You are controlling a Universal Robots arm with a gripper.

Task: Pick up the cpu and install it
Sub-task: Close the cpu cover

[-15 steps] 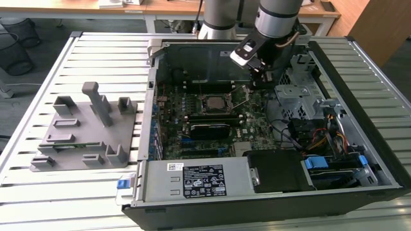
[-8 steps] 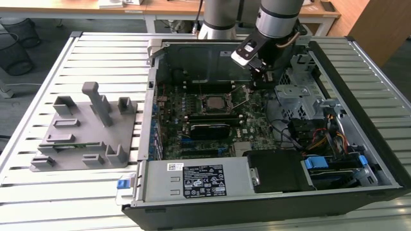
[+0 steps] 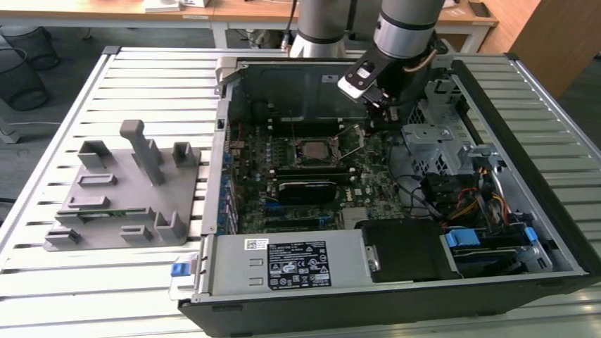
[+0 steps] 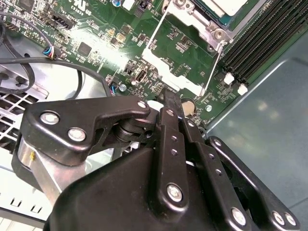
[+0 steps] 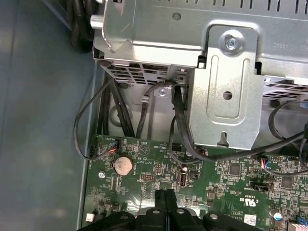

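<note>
The cpu [image 4: 227, 5] shows as a pale silver-white square lying in the dark metal-framed socket [image 3: 314, 150] on the motherboard. The socket's hinged metal frame [image 4: 179, 62] stands swung open beside it. My gripper [image 3: 378, 121] hangs inside the open computer case, on the exterior view's right of the socket. In both wrist views its two black fingers [image 5: 166, 195] are pressed together with nothing between them. The fingertips [image 4: 168, 98] sit just at the outer edge of the open frame, low over the green board.
A silver drive cage [image 5: 221, 72] with black cables [image 5: 178, 125] stands close beside the gripper. Black memory slots [image 4: 255, 43] flank the socket. A grey fixture [image 3: 122, 190] with a green memory strip [image 3: 94, 211] sits on the slatted table at the exterior view's left.
</note>
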